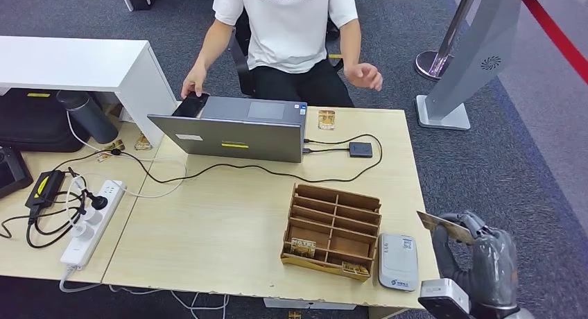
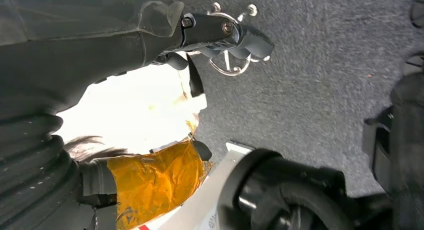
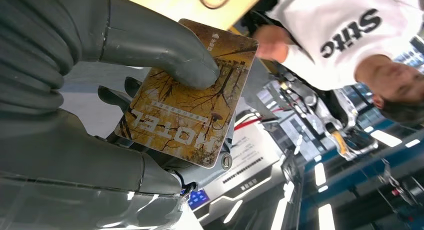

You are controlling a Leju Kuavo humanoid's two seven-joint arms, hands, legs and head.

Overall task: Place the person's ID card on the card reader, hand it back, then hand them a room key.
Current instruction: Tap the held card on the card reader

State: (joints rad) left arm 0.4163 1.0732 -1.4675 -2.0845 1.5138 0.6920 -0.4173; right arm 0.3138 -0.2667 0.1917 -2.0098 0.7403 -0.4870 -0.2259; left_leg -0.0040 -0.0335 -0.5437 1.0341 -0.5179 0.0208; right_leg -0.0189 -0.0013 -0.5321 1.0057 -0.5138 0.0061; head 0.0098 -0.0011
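Right robot hand point(image 1: 478, 253) pinches the hotel room key point(image 3: 187, 92) flat under its thumb, raised off the tabletop point(image 1: 222, 229) edge just beside the card reader point(image 1: 398, 261), presumably so the person point(image 1: 291, 28) opposite can take it.

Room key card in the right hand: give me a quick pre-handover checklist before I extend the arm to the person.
1. Grip: right hand pinches the room key card under the thumb: ok.
2. Correct card: it reads MOTEL, no ID: ok.
3. Receiver: the person's hand is raised and holds nothing, beyond the desk: ok.
4. Path: laptop and wooden organizer lie left of the hand: ok.
5. Left hand hangs over carpet: ok.
6. ID returned: cannot tell.
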